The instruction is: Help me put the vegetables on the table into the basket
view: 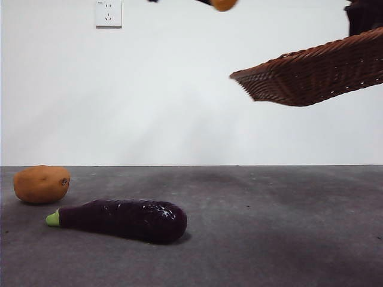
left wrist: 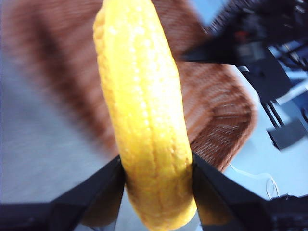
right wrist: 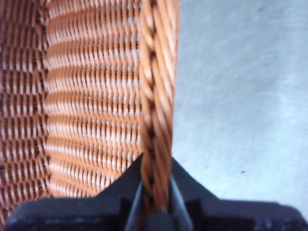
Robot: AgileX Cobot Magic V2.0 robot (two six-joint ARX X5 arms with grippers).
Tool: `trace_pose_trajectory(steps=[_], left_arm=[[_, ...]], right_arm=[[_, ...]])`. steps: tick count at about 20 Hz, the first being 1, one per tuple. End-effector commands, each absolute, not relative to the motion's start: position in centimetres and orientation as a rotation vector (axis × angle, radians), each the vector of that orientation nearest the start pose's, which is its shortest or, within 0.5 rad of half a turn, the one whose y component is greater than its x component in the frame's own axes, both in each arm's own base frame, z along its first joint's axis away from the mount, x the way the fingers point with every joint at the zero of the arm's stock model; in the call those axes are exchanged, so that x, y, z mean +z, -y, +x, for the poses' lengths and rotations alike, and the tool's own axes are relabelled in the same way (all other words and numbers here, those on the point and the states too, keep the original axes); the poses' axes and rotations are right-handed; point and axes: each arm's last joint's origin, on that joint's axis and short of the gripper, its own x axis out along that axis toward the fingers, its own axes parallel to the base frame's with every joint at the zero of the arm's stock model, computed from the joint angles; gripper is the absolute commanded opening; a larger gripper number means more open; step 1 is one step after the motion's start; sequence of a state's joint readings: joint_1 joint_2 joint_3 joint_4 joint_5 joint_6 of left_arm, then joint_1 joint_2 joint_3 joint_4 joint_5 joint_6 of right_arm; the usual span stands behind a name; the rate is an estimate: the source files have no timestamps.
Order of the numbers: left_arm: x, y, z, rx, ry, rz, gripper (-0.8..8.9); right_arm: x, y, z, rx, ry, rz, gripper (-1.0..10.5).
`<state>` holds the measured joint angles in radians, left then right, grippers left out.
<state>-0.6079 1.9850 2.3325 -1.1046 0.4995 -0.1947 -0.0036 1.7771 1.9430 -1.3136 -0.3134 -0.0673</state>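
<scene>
At the left end of the desk [view: 251, 239], near its back edge, a tan potato [view: 42, 183] lies on the grey surface. Just in front of it and a little to the right lies a dark purple eggplant [view: 122, 219], its green stem tip pointing left. Neither is touched by an arm.

High above the middle of the desk, a small orange-yellow piece of corn [view: 224, 4] shows at the top edge of the front view. The left pincer [left wrist: 156, 178] is closed on the corn [left wrist: 144, 110], one black jaw pressed against each side near its lower end. In that wrist view the brown basket [left wrist: 216, 115] lies beyond the corn.

To the right, the woven basket [view: 311, 75] hangs in the air, tilted, its low end toward the middle. The right pincer [right wrist: 156, 192] is clamped on its braided rim [right wrist: 156, 96], one jaw inside, one outside.

The step in hand looks like dropping the corn into the basket. To do it well, the corn should be carried fully over the basket's floor, well inside the rim, and lowered before the jaws part. The tilt could let the corn roll toward the low end, so the basket is best held level and steady.
</scene>
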Motion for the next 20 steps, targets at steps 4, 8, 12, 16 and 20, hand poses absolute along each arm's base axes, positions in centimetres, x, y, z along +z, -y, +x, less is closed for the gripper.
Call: trace_pose_trajectory(steps=[4,8,12,16,20], left_arm=[[37.2,27.6,34.1,-0.851,-1.040,-0.122,-0.03],[35.8,27.7,34.6,-0.720,-1.083,-0.109,5.50],[35.8,27.7,34.7,-0.704,-1.075,-0.106,6.99],[36.0,27.3,34.2,-0.720,-1.092,-0.050,6.98],[38.2,25.0,31.9,-0.623,-1.077,0.147,6.97]], right_arm=[[37.3,-5.7,34.3,0.381,-1.147,0.079,-0.2],[37.2,-7.0,34.0,0.409,-1.158,0.058,-0.2],[37.2,-7.1,34.0,0.410,-1.160,0.055,-0.2],[37.2,-7.0,34.0,0.367,-1.159,0.027,-0.2],[37.2,-6.9,34.0,0.344,-1.159,0.013,-0.2]])
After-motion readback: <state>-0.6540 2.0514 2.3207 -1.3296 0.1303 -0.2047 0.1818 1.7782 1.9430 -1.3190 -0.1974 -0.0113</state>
